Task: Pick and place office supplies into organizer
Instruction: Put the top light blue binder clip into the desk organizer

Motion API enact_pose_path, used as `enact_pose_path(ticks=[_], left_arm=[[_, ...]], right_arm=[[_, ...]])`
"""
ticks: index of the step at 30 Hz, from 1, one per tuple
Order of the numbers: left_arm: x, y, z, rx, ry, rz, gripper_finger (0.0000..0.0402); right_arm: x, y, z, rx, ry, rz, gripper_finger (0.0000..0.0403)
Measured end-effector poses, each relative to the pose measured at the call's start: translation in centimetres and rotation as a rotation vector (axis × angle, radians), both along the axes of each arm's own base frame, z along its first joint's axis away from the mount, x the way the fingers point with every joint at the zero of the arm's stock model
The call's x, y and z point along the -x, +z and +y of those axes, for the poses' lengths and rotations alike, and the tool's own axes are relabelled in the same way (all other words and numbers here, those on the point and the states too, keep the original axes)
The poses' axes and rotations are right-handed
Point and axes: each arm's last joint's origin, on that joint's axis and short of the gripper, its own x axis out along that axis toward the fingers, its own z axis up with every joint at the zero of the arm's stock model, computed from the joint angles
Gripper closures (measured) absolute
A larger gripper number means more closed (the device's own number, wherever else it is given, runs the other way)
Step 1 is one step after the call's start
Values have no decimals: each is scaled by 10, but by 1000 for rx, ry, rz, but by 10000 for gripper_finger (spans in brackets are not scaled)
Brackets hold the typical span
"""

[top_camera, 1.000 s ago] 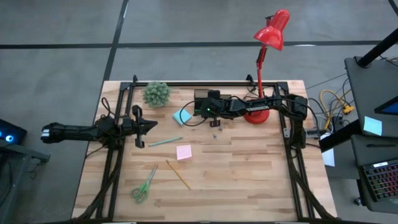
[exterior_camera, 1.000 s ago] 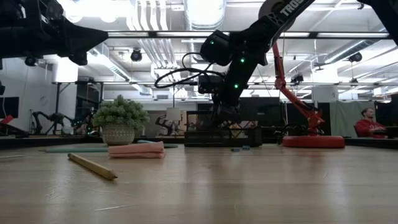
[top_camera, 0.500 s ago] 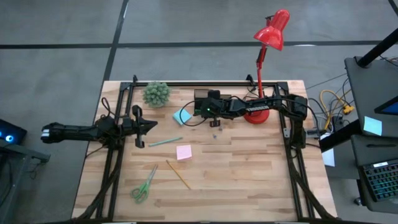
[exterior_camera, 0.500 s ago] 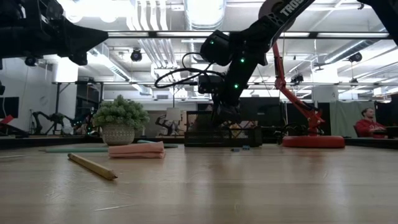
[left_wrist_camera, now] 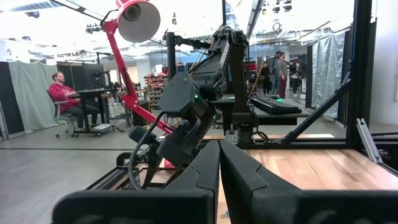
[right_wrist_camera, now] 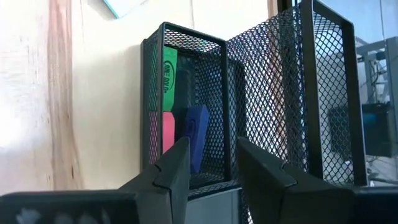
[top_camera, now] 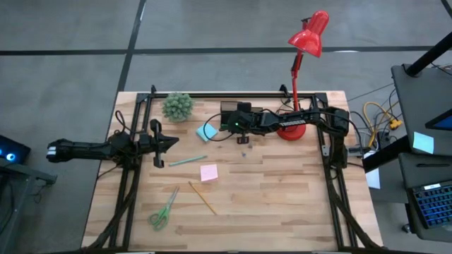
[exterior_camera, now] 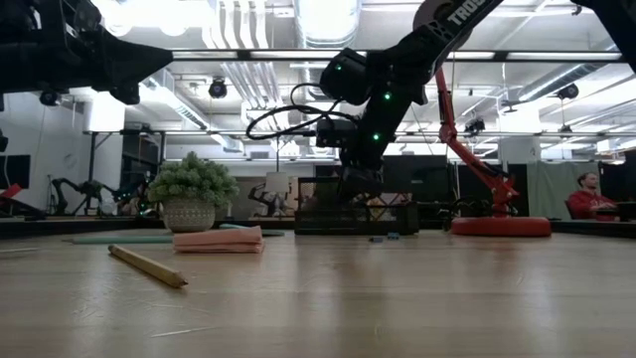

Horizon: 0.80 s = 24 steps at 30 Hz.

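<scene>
Right gripper (right_wrist_camera: 208,165) hangs released over the mesh organizer (right_wrist_camera: 249,93), eraser (right_wrist_camera: 196,134) dropped in; next, fetch the pink sticky-note (top_camera: 208,172). Left gripper (left_wrist_camera: 219,163) waits clenched.

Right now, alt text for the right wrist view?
The right gripper, fingers open and empty, hangs over the black mesh organizer. One compartment holds a green piece, a pink piece and a blue piece.

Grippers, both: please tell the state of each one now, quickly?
Left gripper: closed, holding nothing.
Right gripper: open, empty, over the organizer.
</scene>
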Motion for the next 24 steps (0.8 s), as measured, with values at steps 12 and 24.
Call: enact_pose_path(ticks=[12,24], left_arm=[[0,0,0,0,0,0,402],[0,0,0,0,0,1,402]], right_arm=[[-3,0,13,-13,11,-16,285],[-6,0,40,-82,-29,-62,285]])
